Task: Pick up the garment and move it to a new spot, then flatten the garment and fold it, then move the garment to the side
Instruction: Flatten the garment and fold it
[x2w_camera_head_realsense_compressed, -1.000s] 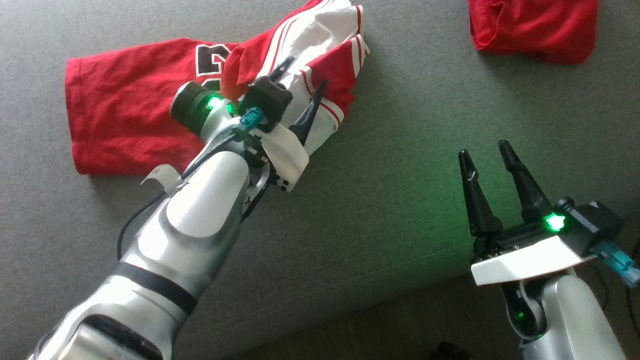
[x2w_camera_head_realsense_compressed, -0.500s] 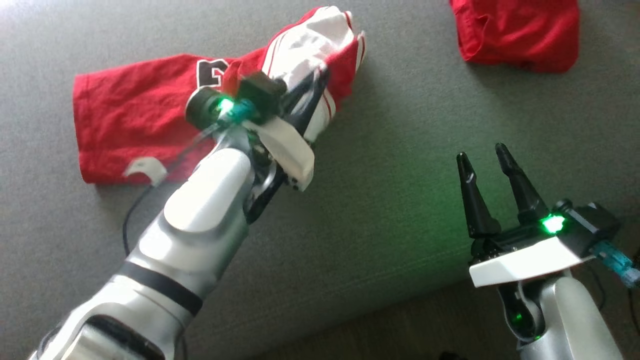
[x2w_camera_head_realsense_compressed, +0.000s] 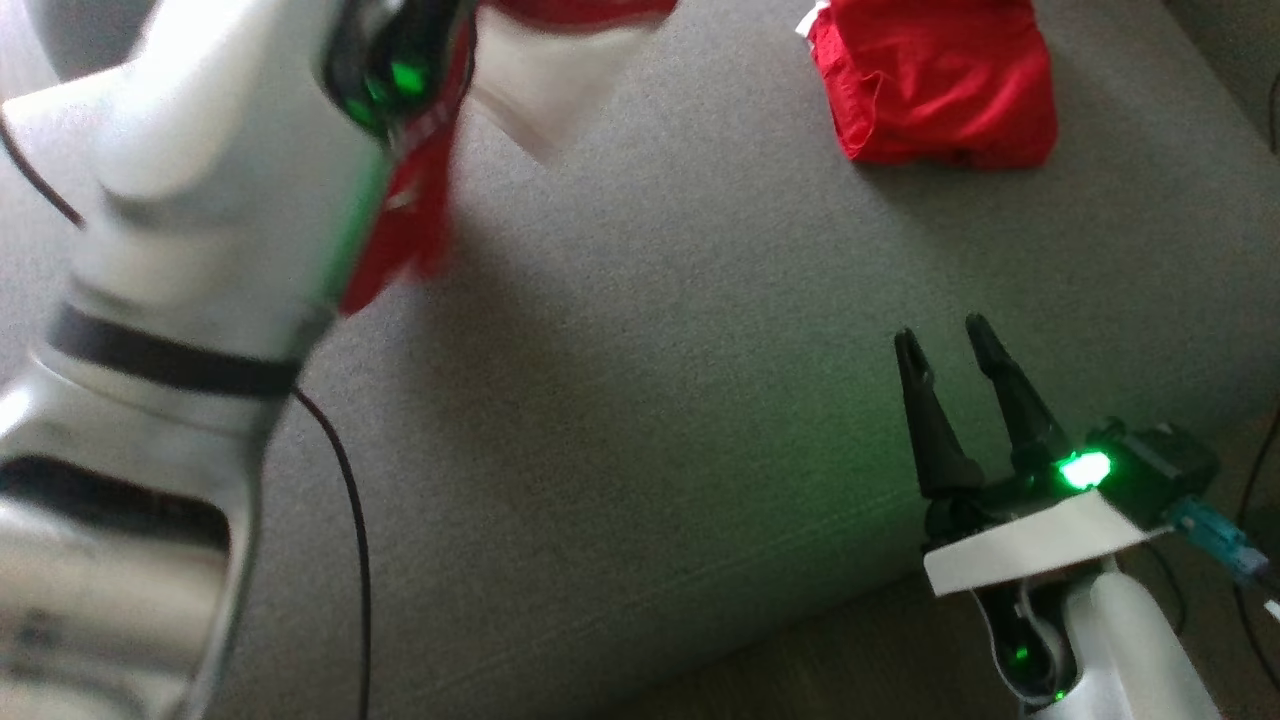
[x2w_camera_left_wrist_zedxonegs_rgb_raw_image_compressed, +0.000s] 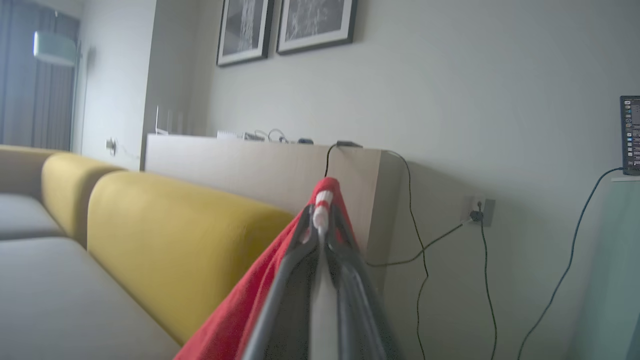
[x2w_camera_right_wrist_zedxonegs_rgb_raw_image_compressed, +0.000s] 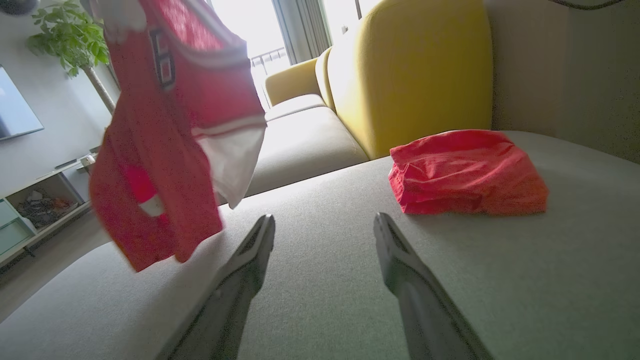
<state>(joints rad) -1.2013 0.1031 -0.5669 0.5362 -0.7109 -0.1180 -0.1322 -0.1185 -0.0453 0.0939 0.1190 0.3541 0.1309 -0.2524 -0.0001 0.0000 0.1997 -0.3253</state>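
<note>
**Left claw (x2w_camera_left_wrist_zedxonegs_rgb_raw_image_compressed: 320, 226) clenched on the jersey's striped trim; the jersey (x2w_camera_right_wrist_zedxonegs_rgb_raw_image_compressed: 167, 150) hangs from it above the cushion.**

The pinch takes only a thin edge of cloth, so I judge the carry is best done smoothly, without jerks that could slip the trim out. The jersey dangles bunched, and in the right wrist view its low hem seems clear of the grey cushion (x2w_camera_head_realsense_compressed: 650, 420). A good spot looks to be the bare stretch ahead of the right claw (x2w_camera_head_realsense_compressed: 940, 330), which hovers with fingers spread and empty, well apart from the red pile (x2w_camera_head_realsense_compressed: 935, 85). Lowering so the hem touches first, then drawing the arm away, should lay the jersey partly flat. The right claw could take a second corner to spread it.
</note>
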